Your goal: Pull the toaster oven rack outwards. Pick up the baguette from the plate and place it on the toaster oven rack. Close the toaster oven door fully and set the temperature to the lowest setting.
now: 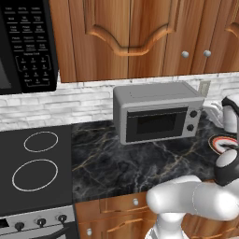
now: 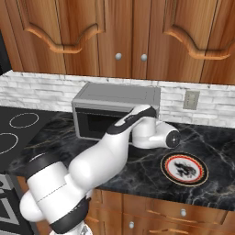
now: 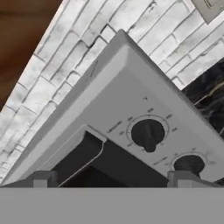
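The light-grey toaster oven (image 1: 156, 100) stands on the dark marble counter against the brick wall. Its door (image 1: 156, 124) is upright and shut, and the dark glass hides the rack. My gripper (image 3: 113, 179) is open with nothing between its fingertips, a short way in front of the oven's right side. In the hand view the upper knob (image 3: 148, 133) lies just ahead and the lower knob (image 3: 189, 164) sits beside it. The plate (image 2: 184, 168) lies on the counter to the right of the oven with no bread on it. The baguette is out of view.
A black microwave (image 1: 25, 44) hangs at the upper left over the stove's cooktop (image 1: 37, 163). Wooden cabinets (image 2: 119, 32) run above the counter. A wall outlet (image 2: 191, 99) sits right of the oven. My arm (image 2: 114, 142) crosses in front of the oven.
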You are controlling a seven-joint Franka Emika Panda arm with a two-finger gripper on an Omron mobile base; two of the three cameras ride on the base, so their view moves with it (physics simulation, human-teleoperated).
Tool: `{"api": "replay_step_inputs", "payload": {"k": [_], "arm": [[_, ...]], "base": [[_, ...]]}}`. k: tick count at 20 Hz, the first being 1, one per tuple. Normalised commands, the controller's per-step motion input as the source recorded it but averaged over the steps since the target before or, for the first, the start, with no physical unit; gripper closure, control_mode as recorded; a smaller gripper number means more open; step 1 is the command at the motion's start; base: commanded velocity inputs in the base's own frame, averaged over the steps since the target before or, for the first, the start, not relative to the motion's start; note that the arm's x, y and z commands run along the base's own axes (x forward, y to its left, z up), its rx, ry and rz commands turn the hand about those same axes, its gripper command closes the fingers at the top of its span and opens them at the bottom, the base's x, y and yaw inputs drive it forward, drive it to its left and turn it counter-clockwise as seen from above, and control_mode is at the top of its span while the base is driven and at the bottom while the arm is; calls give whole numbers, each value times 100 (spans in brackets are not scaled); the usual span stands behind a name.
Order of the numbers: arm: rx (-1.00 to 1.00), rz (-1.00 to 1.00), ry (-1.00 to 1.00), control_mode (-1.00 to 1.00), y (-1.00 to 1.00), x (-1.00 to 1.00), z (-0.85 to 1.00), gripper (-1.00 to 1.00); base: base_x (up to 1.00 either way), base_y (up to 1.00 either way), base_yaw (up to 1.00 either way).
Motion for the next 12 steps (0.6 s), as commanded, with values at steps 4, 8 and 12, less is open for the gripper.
{"api": "replay_step_inputs", "payload": {"k": [4,8,12], "arm": [[24,0,0,-100,10,10,-36,-100],[14,0,0,-100,0,15,-5,-100],[12,0,0,-100,-1,18,0,-100]], "base": [[0,0,0],[0,0,0],[0,0,0]]}}
